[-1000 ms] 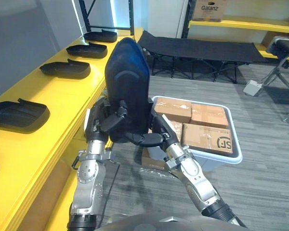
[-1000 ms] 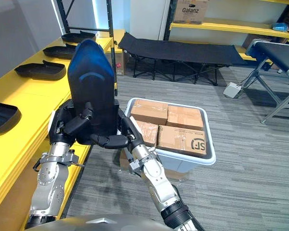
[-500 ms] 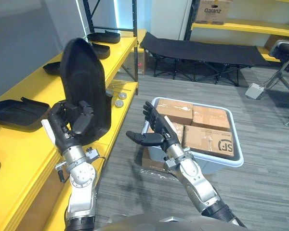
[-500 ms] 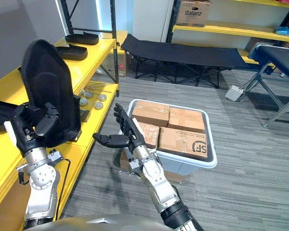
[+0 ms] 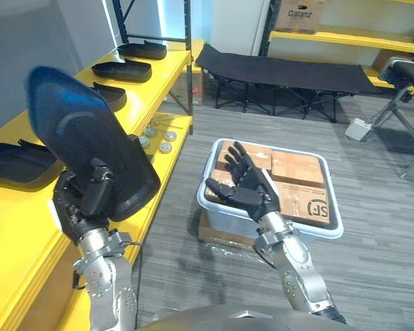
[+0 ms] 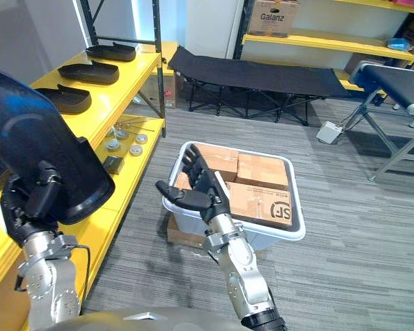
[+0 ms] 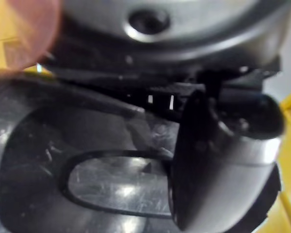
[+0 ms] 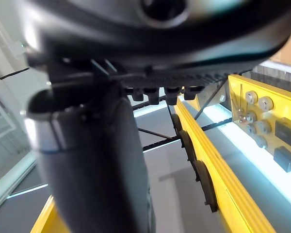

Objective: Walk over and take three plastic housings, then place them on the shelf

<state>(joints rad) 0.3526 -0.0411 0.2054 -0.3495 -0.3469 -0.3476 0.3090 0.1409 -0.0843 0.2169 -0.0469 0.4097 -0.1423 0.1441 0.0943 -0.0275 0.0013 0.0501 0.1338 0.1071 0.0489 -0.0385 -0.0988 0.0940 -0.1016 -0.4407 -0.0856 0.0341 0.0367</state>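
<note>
Housing (image 5: 90,148) has tipped since 0.5 s ago. It stood near upright then. Now it leans, long axis running from the left hand (image 5: 83,201) up and leftward, narrow end over the shelf (image 6: 124,79), glossy back toward the head camera. Left hand's fingers are curled round the housing's lower edge, holding it in the air. Left wrist view adds an oval recess in the housing's face, with the thumb lying across it.

Right hand (image 5: 247,189) hangs above the bin (image 6: 279,233), fingers straight and spread, thumb out, holding nothing. Boxes (image 6: 262,169) fill the bin. Right wrist view shows the shelf edge-on, with small round parts (image 8: 257,102) on its lower level.

Further back, more housings (image 6: 83,71) lie in a row on the shelf. A black cot (image 5: 283,69) stands beyond.
</note>
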